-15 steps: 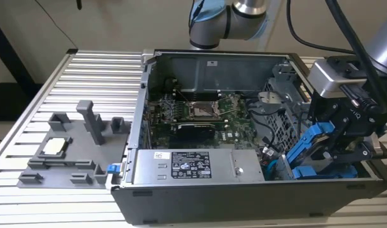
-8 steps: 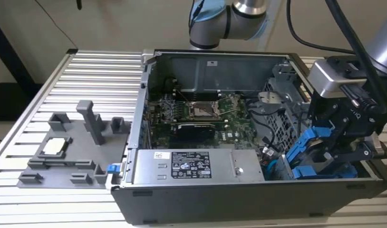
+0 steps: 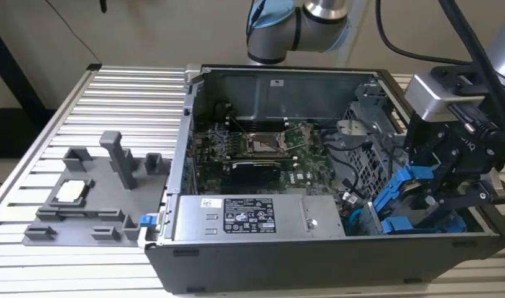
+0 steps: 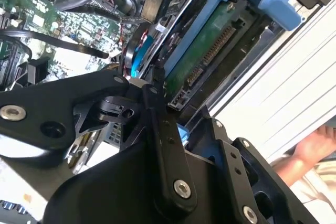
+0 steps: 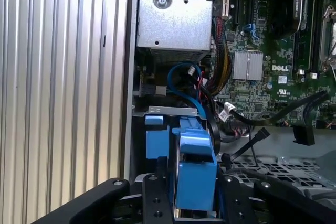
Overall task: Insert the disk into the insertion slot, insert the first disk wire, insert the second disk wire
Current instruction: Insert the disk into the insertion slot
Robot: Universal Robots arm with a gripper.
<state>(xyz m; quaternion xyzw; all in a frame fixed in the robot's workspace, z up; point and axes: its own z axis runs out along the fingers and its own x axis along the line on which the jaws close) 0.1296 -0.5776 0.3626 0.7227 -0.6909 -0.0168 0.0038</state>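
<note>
My gripper (image 3: 430, 195) hangs over the open computer case's corner at the exterior view's right, shut on the disk (image 3: 404, 197), which stands on edge in its bright blue carrier. In the first wrist view the carrier (image 5: 197, 174) sits between my two black fingers (image 5: 160, 192). The second wrist view shows the disk's green circuit-board side (image 4: 210, 51) inside the blue frame. The insertion slot (image 3: 370, 216) lies just below the disk, partly hidden by it. A black cable ending in a loose plug (image 5: 303, 134) and a blue cable (image 5: 181, 83) lie nearby; which are the disk wires I cannot tell.
Beside the disk stands another blue-fronted part (image 5: 156, 142). The perforated grey cage (image 5: 283, 171), motherboard (image 3: 261, 146) and power supply (image 3: 252, 217) share the case. A grey fixture plate (image 3: 95, 198) lies on the ribbed table. A person's hand (image 4: 315, 150) is beyond the case wall.
</note>
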